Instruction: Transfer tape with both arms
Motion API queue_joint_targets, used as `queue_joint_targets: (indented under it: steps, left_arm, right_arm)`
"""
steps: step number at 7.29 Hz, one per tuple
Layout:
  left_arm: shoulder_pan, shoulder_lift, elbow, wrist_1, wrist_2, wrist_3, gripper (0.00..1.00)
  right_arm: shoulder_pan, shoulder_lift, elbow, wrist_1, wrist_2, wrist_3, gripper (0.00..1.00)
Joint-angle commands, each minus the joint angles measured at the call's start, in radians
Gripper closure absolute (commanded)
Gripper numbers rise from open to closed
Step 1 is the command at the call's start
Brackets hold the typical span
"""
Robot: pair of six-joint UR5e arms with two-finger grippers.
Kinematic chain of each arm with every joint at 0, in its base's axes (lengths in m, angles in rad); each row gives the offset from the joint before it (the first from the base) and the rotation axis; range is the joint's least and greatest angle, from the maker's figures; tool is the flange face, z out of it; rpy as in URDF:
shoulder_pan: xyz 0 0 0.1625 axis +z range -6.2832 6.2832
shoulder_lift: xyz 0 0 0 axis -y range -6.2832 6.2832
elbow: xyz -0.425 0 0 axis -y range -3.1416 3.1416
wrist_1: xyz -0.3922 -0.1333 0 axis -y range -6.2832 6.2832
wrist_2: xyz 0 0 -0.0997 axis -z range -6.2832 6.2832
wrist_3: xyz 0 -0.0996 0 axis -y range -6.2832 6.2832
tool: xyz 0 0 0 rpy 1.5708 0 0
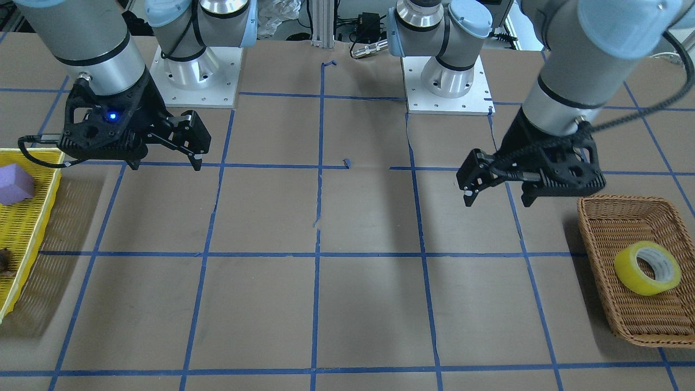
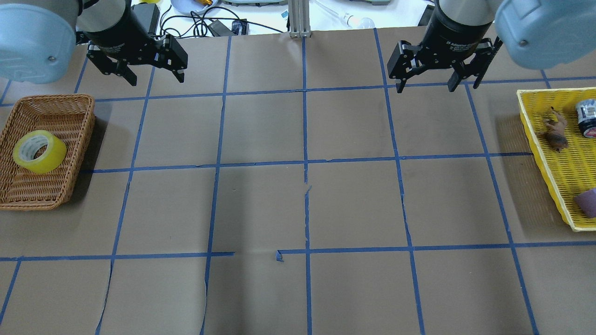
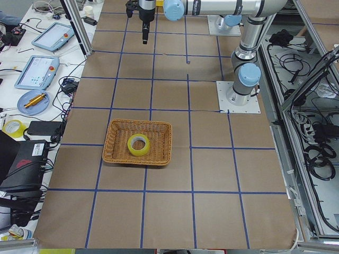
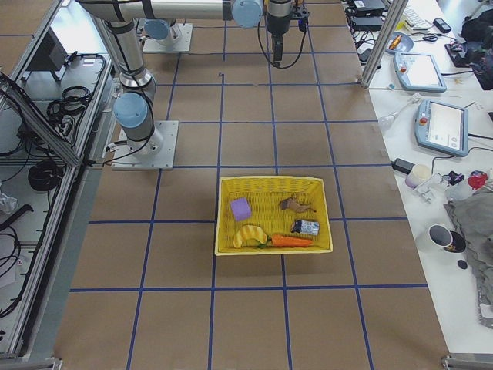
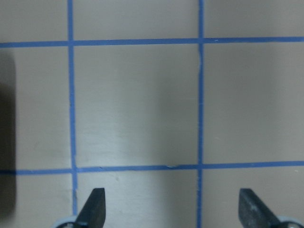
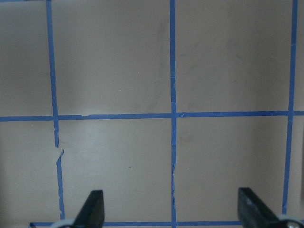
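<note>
The yellow tape roll (image 1: 632, 277) with a white core lies in a wicker basket (image 1: 624, 200) at the table's end on my left; it also shows in the overhead view (image 2: 53, 156) and the exterior left view (image 3: 139, 151). My left gripper (image 1: 497, 202) hangs open and empty above the table, beside the basket's far corner and apart from the tape; the overhead view shows it too (image 2: 156, 79). My right gripper (image 1: 165, 164) hangs open and empty on the other side (image 2: 426, 88). Both wrist views show only spread fingertips (image 5: 95, 206) (image 6: 92, 206) over bare paper.
A yellow mesh tray (image 2: 545, 153) at the table's right end holds a purple block (image 1: 15, 183), a can, a toy animal and other items. Blue tape lines grid the brown table cover. Both arm bases (image 1: 195, 76) stand at the robot's side of the table.
</note>
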Motion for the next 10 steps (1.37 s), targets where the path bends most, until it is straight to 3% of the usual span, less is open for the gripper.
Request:
queue_joint_targets:
  steps: [1,3,5,10]
  left_arm:
    - [-0.05,0.078,0.001,-0.039,0.022,-0.081,0.0]
    - [-0.022,0.082,-0.013,-0.116,0.088,-0.066,0.0]
    - [-0.002,0.085,-0.004,-0.166,0.073,-0.064,0.0]
    - [-0.002,0.088,0.029,-0.15,0.033,-0.064,0.0]
  right_arm:
    - [0.001,0.0,0.001,0.0,0.0,0.0,0.0]
    - [-0.002,0.0,0.001,0.0,-0.003,0.0,0.0]
    - [0.001,0.0,0.001,0.0,-0.003,0.0,0.0]
    - [-0.002,-0.015,0.032,-0.005,-0.005,0.0,0.0]
